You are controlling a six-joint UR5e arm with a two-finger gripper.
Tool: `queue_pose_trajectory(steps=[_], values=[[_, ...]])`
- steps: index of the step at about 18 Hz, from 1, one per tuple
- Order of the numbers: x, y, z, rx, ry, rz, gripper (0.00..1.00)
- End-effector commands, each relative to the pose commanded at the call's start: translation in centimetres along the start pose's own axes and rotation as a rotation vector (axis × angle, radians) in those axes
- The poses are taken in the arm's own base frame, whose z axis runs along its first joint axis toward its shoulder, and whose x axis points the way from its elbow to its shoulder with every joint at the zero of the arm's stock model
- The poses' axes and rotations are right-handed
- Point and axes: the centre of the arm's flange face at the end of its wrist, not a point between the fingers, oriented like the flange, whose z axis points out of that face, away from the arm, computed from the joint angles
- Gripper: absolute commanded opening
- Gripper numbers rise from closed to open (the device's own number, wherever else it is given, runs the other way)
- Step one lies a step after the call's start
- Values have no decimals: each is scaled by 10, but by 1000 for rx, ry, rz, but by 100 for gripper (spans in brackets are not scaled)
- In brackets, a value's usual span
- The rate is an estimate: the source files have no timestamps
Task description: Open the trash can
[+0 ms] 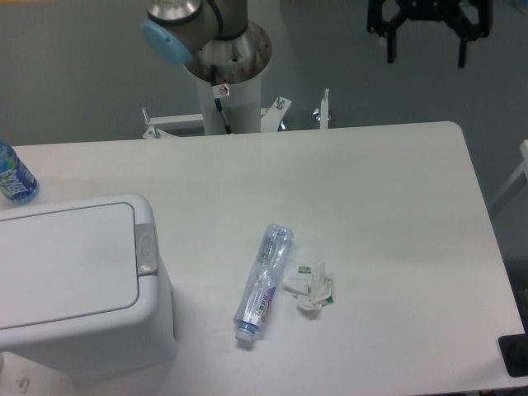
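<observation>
The trash can (pixel 70 272) is a large white bin at the left front of the table, its flat lid shut. Its grey-white push-button strip (pixel 146 247) runs along the lid's right edge. My gripper (pixel 427 54) is black and hangs high at the top right, above the table's far right corner, far from the can. Its two fingers point down, spread apart, with nothing between them.
A clear plastic bottle (pixel 263 283) lies on its side mid-table. A crumpled white wrapper (pixel 309 289) lies just right of it. A blue-labelled bottle (pixel 14 175) stands at the far left edge. The arm's base column (pixel 227 74) rises behind the table's far edge.
</observation>
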Motion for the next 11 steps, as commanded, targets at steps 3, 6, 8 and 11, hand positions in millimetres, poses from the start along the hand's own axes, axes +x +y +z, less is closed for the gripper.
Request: queue_pose_trajectory(steps=[3, 6, 8, 11], values=[[0, -1, 0, 0, -5, -1, 100], [-5, -13, 10, 16, 13, -22, 100], [-8, -41, 24, 84, 35, -120, 100], [2, -80, 37, 150, 29, -357, 100]])
